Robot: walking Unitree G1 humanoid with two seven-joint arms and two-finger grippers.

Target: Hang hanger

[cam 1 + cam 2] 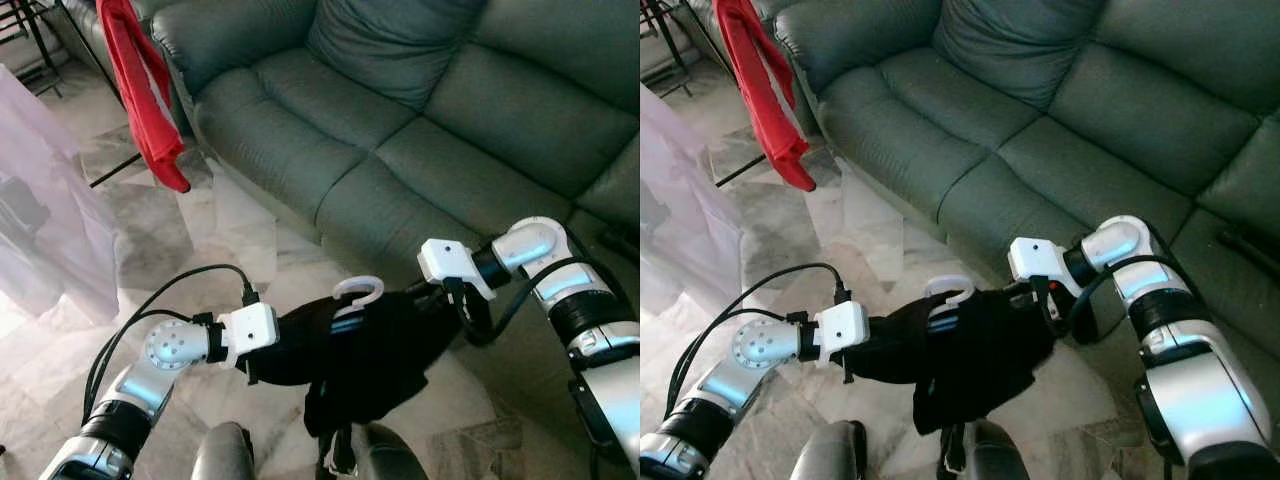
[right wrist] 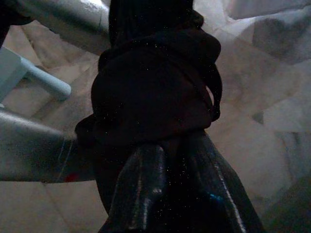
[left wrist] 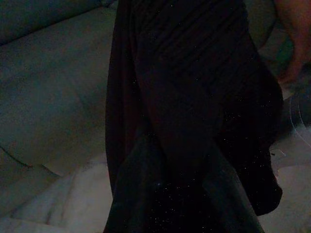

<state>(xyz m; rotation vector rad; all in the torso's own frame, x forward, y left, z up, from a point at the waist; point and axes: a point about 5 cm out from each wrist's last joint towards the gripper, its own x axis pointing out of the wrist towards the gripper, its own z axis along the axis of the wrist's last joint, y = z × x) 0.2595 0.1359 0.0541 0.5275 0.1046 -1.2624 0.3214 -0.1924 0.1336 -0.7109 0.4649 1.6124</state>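
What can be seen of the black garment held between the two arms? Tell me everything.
The black garment is a dark, soft-looking cloth, bunched and draped over a hanger whose white hook pokes up from its top. It hangs in the air between the left gripper and the right gripper, above the marble floor in front of the green sofa. Its lower folds sag downward. Both wrist views show the cloth against the fingers; the jaws' state is hidden.

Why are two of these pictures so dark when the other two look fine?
Left and right eye views: daylit and fairly sharp, with glare on the marble floor at the left edge. Left wrist view: very dim, the black garment hanging close to the lens, the sofa behind it murky. Right wrist view: dark too, the garment bunched right in front, though the pale floor beyond is lit.
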